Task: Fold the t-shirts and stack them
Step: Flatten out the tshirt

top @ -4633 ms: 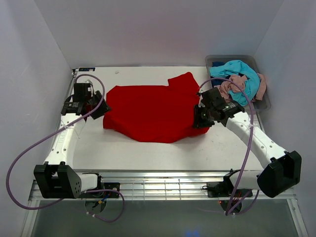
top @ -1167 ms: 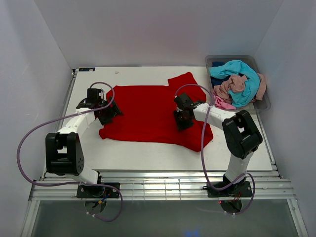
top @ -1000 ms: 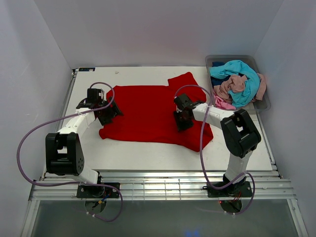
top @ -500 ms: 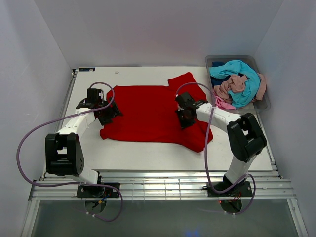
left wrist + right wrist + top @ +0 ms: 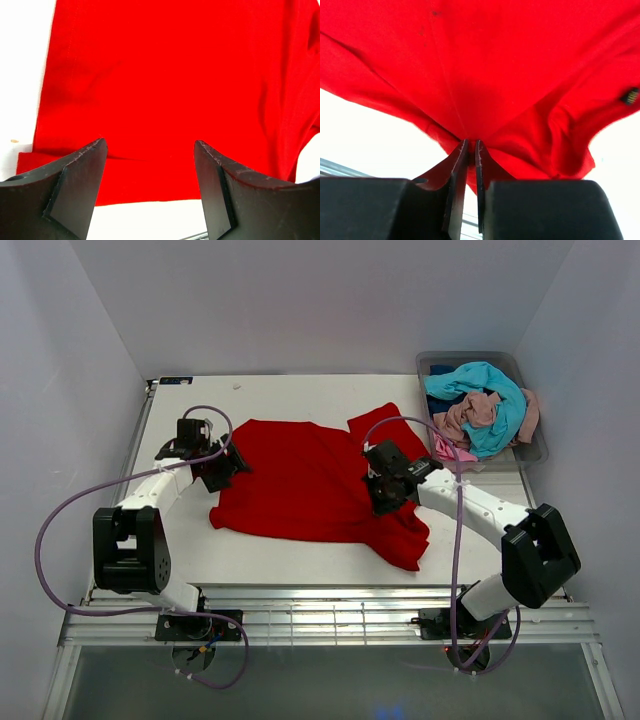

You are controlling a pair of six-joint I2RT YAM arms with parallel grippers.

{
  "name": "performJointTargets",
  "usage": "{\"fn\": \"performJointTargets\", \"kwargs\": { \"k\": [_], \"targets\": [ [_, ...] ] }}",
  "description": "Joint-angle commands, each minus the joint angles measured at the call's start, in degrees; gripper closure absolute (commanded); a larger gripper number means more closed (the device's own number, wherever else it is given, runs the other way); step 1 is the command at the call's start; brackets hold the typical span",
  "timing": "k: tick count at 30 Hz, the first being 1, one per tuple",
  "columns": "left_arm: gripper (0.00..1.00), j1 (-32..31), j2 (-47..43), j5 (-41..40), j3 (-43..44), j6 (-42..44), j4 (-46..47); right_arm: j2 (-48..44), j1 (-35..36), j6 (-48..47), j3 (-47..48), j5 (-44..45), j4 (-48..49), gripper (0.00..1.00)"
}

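A bright red t-shirt [image 5: 300, 475] lies spread and wrinkled across the white table. My left gripper [image 5: 225, 468] sits at its left edge, open; in the left wrist view its fingers straddle flat red cloth [image 5: 175, 75] without holding it, the gripper [image 5: 150, 150] wide apart. My right gripper [image 5: 383, 502] is over the shirt's right half and is shut on a pinch of red cloth [image 5: 495, 65]; the right wrist view shows folds drawn taut into the narrow gap of the gripper [image 5: 470, 144]. The other t-shirts, turquoise [image 5: 490, 390], dusty pink [image 5: 470, 415] and bright pink [image 5: 445, 448], are piled in the bin.
The clear grey plastic bin [image 5: 537, 448] stands at the table's back right corner, with a bit of dark blue cloth [image 5: 438, 370] at its far end. Bare white table [image 5: 290, 555] shows in front of the shirt. White walls close in on three sides.
My right gripper has shut on the red shirt and moved toward the near right, dragging the cloth with it. The shirt's right part has bunched. The left gripper has come down and opened wider.
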Motion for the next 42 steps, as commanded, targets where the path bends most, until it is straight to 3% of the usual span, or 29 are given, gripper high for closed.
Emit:
{"fn": "performJointTargets", "kwargs": {
  "k": [1, 6, 21, 34, 37, 40, 42],
  "targets": [
    [0.2, -0.3, 1.0, 2.3, 0.5, -0.6, 1.8, -0.5, 0.5, 1.9, -3.4, -0.5, -0.9, 0.85],
    [0.2, -0.3, 2.1, 2.9, 0.5, -0.8, 2.0, 1.5, 0.7, 2.3, -5.2, -1.5, 0.9, 0.77],
    [0.2, -0.3, 1.3, 2.6, 0.7, -0.9, 2.1, 1.8, 1.4, 3.3, -7.4, -2.1, 0.5, 0.64],
    [0.2, -0.3, 1.6, 2.7, -0.1, -1.2, 2.2, -3.7, 1.8, 5.2, -7.7, -1.3, -3.4, 0.67],
    [0.2, -0.3, 1.6, 2.7, -0.4, -1.3, 2.3, -4.5, 1.9, 5.4, -7.5, -1.7, -3.5, 0.75],
    [0.2, -0.2, 1.4, 2.8, -0.4, -1.2, 2.3, -4.7, 2.1, 5.5, -7.0, -2.0, -4.4, 0.92],
    [0.2, -0.3, 1.4, 2.7, -0.3, -1.2, 2.2, -5.1, 2.2, 5.4, -6.6, -2.6, -5.5, 0.92]
  ]
}}
